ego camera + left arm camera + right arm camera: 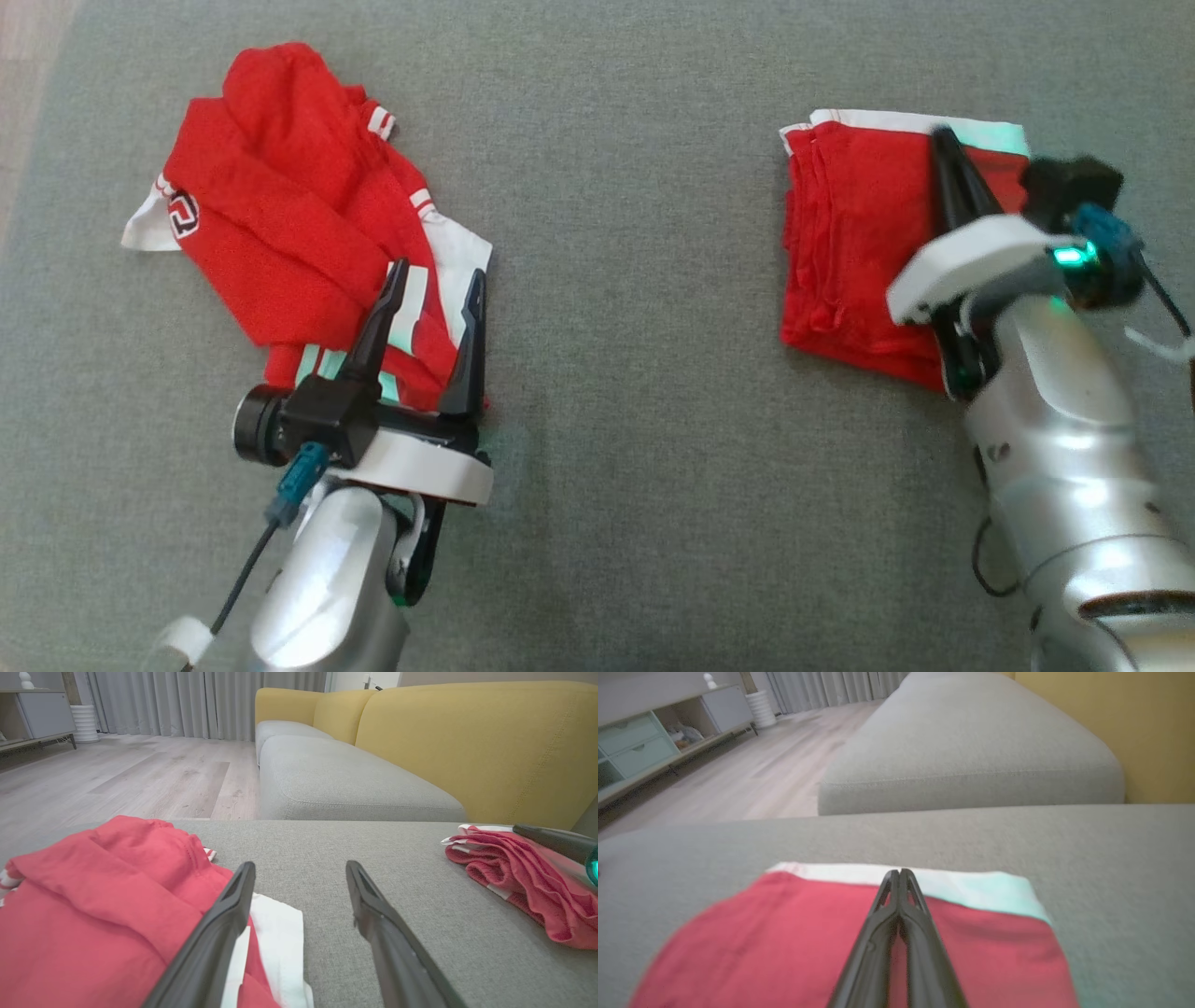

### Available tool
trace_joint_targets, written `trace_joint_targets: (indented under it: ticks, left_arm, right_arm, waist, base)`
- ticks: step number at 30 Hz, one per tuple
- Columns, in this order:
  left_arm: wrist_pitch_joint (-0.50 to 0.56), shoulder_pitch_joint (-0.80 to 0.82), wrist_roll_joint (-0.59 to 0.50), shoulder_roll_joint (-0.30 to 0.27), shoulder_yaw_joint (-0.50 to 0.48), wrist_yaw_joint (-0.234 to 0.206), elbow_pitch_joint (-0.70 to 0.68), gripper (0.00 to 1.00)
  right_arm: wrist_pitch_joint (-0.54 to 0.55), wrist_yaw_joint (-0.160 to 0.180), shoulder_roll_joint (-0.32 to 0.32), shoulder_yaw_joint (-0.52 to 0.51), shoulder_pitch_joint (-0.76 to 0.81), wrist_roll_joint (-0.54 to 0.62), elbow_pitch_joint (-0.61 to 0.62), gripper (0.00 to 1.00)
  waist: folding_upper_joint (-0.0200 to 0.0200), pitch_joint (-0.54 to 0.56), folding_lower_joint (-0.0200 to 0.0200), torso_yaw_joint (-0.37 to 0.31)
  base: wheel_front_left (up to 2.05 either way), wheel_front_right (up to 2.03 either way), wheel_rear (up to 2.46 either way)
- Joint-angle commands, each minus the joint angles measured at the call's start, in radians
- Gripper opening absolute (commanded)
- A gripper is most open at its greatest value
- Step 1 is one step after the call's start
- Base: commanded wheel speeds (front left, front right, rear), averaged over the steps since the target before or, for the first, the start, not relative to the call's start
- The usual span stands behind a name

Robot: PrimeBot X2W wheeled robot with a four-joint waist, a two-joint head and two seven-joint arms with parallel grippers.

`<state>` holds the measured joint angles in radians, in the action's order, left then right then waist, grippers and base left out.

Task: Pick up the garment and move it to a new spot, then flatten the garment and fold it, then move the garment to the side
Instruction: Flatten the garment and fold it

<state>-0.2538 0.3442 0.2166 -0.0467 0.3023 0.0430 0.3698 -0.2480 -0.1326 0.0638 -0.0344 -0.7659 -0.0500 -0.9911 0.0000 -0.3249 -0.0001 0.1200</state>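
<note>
Down at seven o'clock, closest to the robot, the left tool [439, 273] hangs with its fingers spread wide. Its tips are over the near, white-striped hem of the crumpled red garment [280, 205]. Over at four o'clock the right tool [945, 140] has its fingers pressed together, lying across the folded red garment [859, 243]. I can't see any cloth pinched between them. Both pieces lie on the grey cushion [635, 373], well apart, the crumpled one at ten o'clock and the folded one at two.

The risk now, I reckon: a shallow bite on that heap takes one layer only, and the rest drags or unrolls. And the right tool, if it slides off sideways, could ruck up that tidy fold.

Count: two garments, two tools, two fingers each. Farthest back, at twelve, is bare grey cushion.
</note>
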Motion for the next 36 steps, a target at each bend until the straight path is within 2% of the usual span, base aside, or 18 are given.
trace_joint_targets:
  ticks: [1,4,6,12,16,22,30,36]
  left_arm:
    - [-0.008,0.026,0.011,-0.004,-0.015,-0.007,-0.029,1.00]
    - [-0.008,0.024,0.016,-0.004,-0.008,-0.010,-0.031,1.00]
    - [-0.008,0.025,0.018,-0.004,-0.003,-0.012,-0.033,1.00]
    - [-0.008,0.026,0.025,-0.004,0.005,-0.017,-0.031,1.00]
    - [-0.008,0.021,0.024,-0.004,-0.006,-0.020,-0.028,1.00]
    - [-0.008,0.005,0.017,-0.004,-0.032,-0.021,-0.030,1.00]
    - [-0.008,-0.031,0.007,-0.004,-0.062,-0.020,-0.043,1.00]
    - [-0.008,-0.071,0.003,-0.004,-0.084,-0.024,-0.046,1.00]
  right_arm:
    - [-0.013,0.002,-0.013,0.073,-0.032,-0.053,0.063,0.00]
    - [-0.013,0.002,-0.013,0.163,-0.020,-0.115,0.086,0.00]
    - [-0.007,0.002,-0.013,0.226,-0.013,-0.139,0.048,0.00]
    - [0.049,0.002,-0.013,0.334,-0.006,-0.187,-0.055,0.00]
    - [0.028,0.002,-0.014,0.365,-0.003,-0.225,-0.076,0.00]
    - [-0.012,0.002,-0.014,0.304,0.021,-0.245,-0.036,0.00]
    - [-0.013,0.002,-0.014,0.089,0.231,-0.141,0.310,0.00]
    - [-0.014,0.002,-0.014,0.044,0.396,-0.117,0.462,0.00]
  waist:
    - [0.0000,0.005,0.0001,0.001]
    - [0.0000,0.007,0.0001,0.004]
    - [0.0000,0.007,0.0001,0.007]
    - [0.0000,0.010,0.0001,0.016]
    - [0.0000,0.024,0.0001,0.009]
    - [0.0000,0.066,0.0001,-0.024]
    - [0.0000,0.130,0.0001,-0.088]
    - [0.0000,0.174,0.0001,-0.127]
  base:
    - [0.00,0.00,0.00]
    - [0.00,0.00,0.00]
    - [0.00,0.00,0.00]
    - [0.00,0.00,0.00]
    - [0.00,0.00,0.00]
    - [0.00,0.00,0.00]
    - [0.00,0.00,0.00]
    - [0.00,0.00,0.00]
